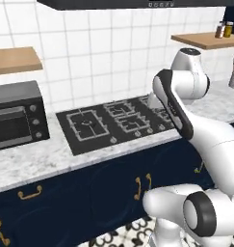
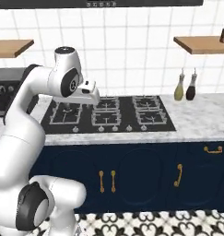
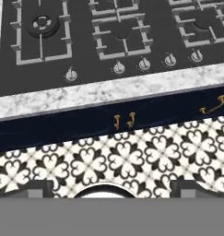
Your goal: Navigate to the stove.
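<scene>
**Stove straight ahead of the base**

Your stove (image 2: 109, 113) is set flush in the marble tabletop (image 2: 196, 124), directly in front of the robot, under the hood; its grey grates and row of silver knobs (image 3: 144, 64) face you. The claw (image 3: 109, 189) hangs above the patterned floor (image 3: 132, 156) just short of the navy cabinets (image 2: 145, 177), its fingers spread apart, holding nothing. To the left sits a toaster oven (image 1: 17, 120); to the right, two bottles (image 2: 185, 87) stand against the wall.
</scene>
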